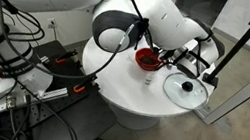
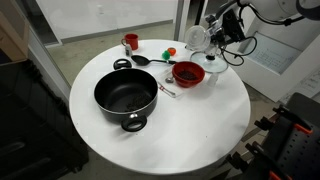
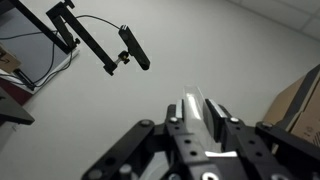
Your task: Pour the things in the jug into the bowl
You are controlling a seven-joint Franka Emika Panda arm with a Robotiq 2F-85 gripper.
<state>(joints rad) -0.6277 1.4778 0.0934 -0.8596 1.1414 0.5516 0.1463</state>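
The red bowl (image 2: 187, 73) sits on the round white table (image 2: 200, 120), also seen in an exterior view (image 1: 147, 58). My gripper (image 2: 214, 34) is raised above and beyond the bowl, shut on the small translucent greyish jug (image 2: 198, 38), which looks tipped on its side. In the wrist view the jug (image 3: 192, 102) is clamped between my fingers (image 3: 197, 112), and the camera faces a wall. What the jug holds cannot be seen.
A large black pot (image 2: 126, 97) stands on the table's left side. A glass lid with a black knob (image 1: 185, 88) lies beside the bowl. A small red cup (image 2: 130, 42), a black ladle (image 2: 141, 60) and a small green and orange item (image 2: 170, 51) are at the back.
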